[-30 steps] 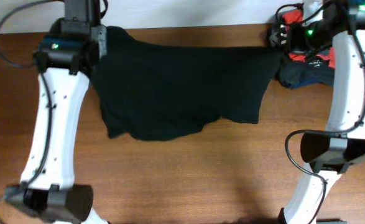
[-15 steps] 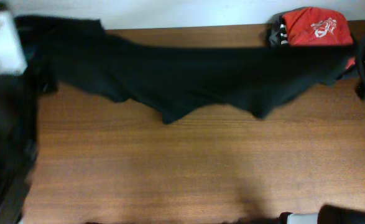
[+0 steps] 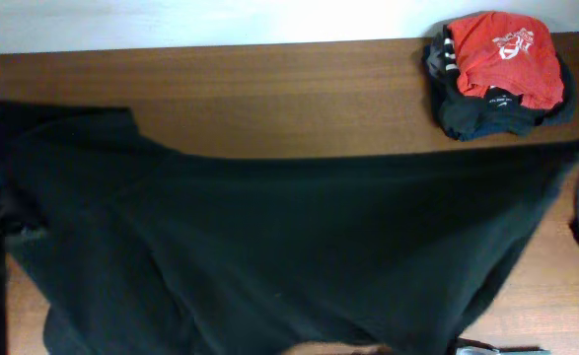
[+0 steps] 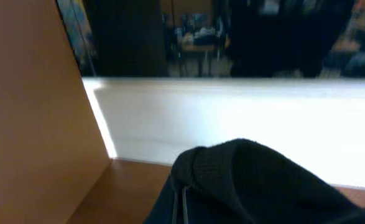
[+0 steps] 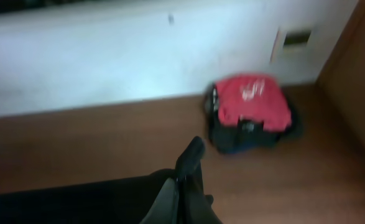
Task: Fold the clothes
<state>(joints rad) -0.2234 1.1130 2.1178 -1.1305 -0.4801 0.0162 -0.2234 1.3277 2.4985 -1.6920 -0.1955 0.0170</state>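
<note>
Left gripper (image 4: 183, 199) pressed together on bunched edge of black garment (image 4: 257, 180); cloth humps up just behind jaws. Right gripper (image 5: 181, 190) likewise shut, pinching garment's other end; small tuft of fabric pokes up past fingertips. Garment stretched between the two as broad dark sheet, raised off table (image 3: 269, 99); spans overhead view from left edge to right, upper edge nearly straight. Far right corner of table: red t-shirt (image 3: 501, 54) atop dark folded garments (image 3: 476, 118), beyond garment's upper edge.

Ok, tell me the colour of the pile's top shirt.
The top shirt is red with white print; clearest overhead.
</note>
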